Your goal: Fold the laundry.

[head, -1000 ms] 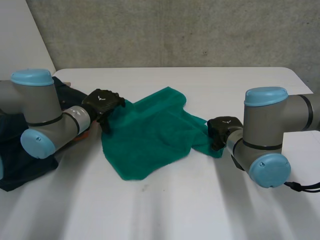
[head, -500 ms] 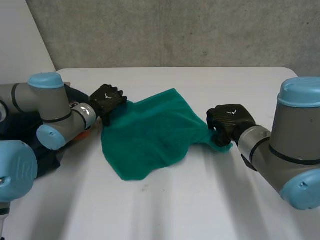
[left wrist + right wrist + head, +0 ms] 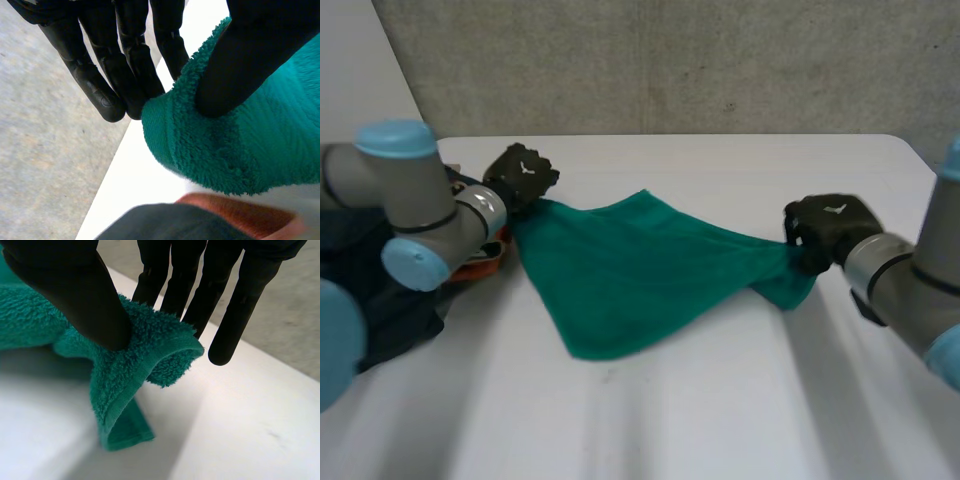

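A green towel [image 3: 630,275] hangs stretched between my two hands above the white table [image 3: 720,400], its lower part sagging onto the tabletop. My left hand [image 3: 520,178] pinches the towel's left corner; in the left wrist view the thumb [image 3: 250,55] presses the green towel [image 3: 240,145] against the fingers [image 3: 125,65]. My right hand [image 3: 828,230] pinches the right corner; in the right wrist view its thumb [image 3: 75,290] clamps the green towel [image 3: 125,370] against straight fingers [image 3: 200,285], with a folded flap hanging below.
A pile of dark clothes [image 3: 380,310] with an orange piece [image 3: 480,265] lies at the table's left edge, under my left arm. The orange and dark cloth [image 3: 200,220] also sit just below the left hand's grip. A grey wall stands behind the table.
Both hands have moved apart and lifted, pulling the crumpled towel taut between them. The left hand has closed on its corner.
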Controlling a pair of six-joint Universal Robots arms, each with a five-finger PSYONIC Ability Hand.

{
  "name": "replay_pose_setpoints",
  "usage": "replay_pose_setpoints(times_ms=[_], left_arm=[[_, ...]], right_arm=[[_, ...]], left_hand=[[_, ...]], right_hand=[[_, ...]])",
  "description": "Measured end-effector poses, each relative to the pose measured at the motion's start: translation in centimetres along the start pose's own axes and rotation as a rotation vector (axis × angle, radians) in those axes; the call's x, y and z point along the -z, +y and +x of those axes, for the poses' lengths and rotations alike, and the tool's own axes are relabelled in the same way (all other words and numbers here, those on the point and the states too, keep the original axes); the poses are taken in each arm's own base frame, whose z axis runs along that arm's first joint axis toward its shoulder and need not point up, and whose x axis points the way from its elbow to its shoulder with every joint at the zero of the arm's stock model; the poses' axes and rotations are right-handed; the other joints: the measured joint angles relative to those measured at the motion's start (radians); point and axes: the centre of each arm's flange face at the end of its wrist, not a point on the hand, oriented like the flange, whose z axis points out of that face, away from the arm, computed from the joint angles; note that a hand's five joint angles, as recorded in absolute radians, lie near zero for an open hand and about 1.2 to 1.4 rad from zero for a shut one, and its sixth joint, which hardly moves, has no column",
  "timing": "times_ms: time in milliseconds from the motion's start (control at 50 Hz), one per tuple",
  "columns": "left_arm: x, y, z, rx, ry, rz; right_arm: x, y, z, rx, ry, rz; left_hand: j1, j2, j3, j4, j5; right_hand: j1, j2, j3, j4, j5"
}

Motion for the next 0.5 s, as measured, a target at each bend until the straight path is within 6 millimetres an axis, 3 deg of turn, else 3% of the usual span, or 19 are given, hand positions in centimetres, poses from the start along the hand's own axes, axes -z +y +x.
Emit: replay_pose_setpoints(times_ms=[160, 180, 200, 280, 340, 440, 460, 500], left_arm=[[8.8, -5.8, -0.9, 0.179, 0.000, 0.038], [9.1, -6.0, -0.9, 0.187, 0.000, 0.040], [11.1, -7.0, -0.9, 0.240, -0.003, 0.052], [14.2, -8.6, -0.6, 0.341, -0.012, 0.086], [15.4, -9.1, -0.4, 0.396, -0.013, 0.104], [16.8, -9.2, 1.1, 0.520, 0.011, 0.101], [16.9, -9.1, 1.4, 0.537, 0.016, 0.093], [16.9, -8.7, 2.1, 0.564, 0.027, 0.074]], right_arm=[[-1.7, -3.2, 4.8, -0.007, 0.123, 0.113], [-1.7, -3.3, 4.9, -0.006, 0.127, 0.119], [-2.5, -4.4, 5.7, 0.005, 0.148, 0.170], [-4.5, -6.6, 6.7, 0.034, 0.177, 0.299], [-5.9, -7.6, 6.5, 0.049, 0.178, 0.381], [-10.2, -7.6, 3.8, 0.074, 0.097, 0.523], [-11.0, -7.2, 3.0, 0.077, 0.074, 0.534], [-12.4, -6.1, 1.6, 0.082, 0.023, 0.542]], left_hand=[[0.000, 0.003, 0.004, 0.001, 0.000], [0.000, 0.003, 0.004, 0.001, 0.000], [0.000, 0.003, 0.006, 0.004, 0.000], [0.000, 0.003, 0.006, 0.004, 0.000], [0.000, 0.003, 0.006, 0.004, 0.000], [0.000, 0.003, 0.006, 0.004, 0.000], [0.000, 0.003, 0.006, 0.004, 0.000], [0.000, 0.003, 0.006, 0.004, 0.000]], right_hand=[[0.000, 0.000, 0.000, 0.002, 0.000], [0.000, 0.000, 0.000, 0.002, 0.000], [0.000, 0.000, 0.000, 0.004, 0.000], [0.000, 0.000, 0.000, 0.004, 0.000], [0.000, 0.000, 0.000, 0.004, 0.000], [0.000, 0.000, 0.000, 0.004, 0.000], [-0.022, -0.044, -0.050, -0.047, -0.037], [-0.314, -0.334, -0.332, -0.325, -0.319]])
